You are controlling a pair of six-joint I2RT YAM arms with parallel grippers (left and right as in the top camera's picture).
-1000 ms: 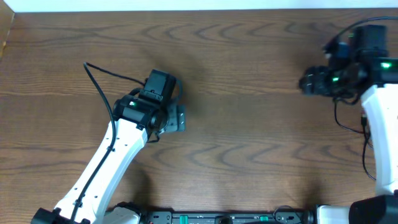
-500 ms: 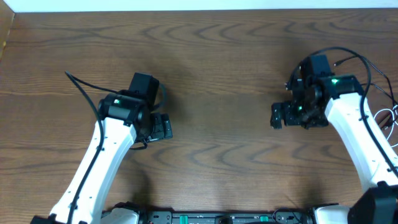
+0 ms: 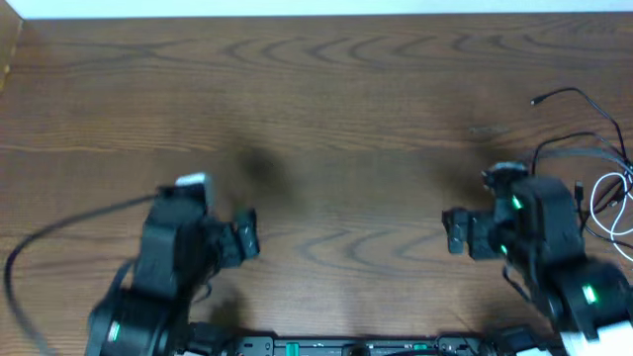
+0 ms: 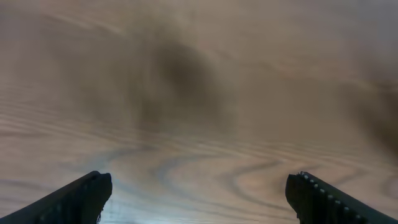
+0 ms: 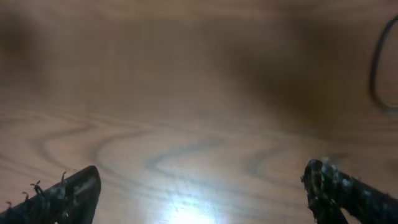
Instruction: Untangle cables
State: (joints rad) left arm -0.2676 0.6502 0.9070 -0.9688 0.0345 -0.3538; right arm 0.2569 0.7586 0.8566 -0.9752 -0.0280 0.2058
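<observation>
The thin black cable (image 3: pixel 572 90) and white cable (image 3: pixel 605 191) lie in loose loops at the far right edge of the wood-grain table (image 3: pixel 346 119), just beside the right arm (image 3: pixel 554 247). The black cord arcs leftward and ends in a small plug. A blurred dark curve in the right wrist view is probably that cord. The left gripper (image 4: pixel 199 183) and right gripper (image 5: pixel 204 173) each have their jaws spread wide over the wood, gripping nothing.
</observation>
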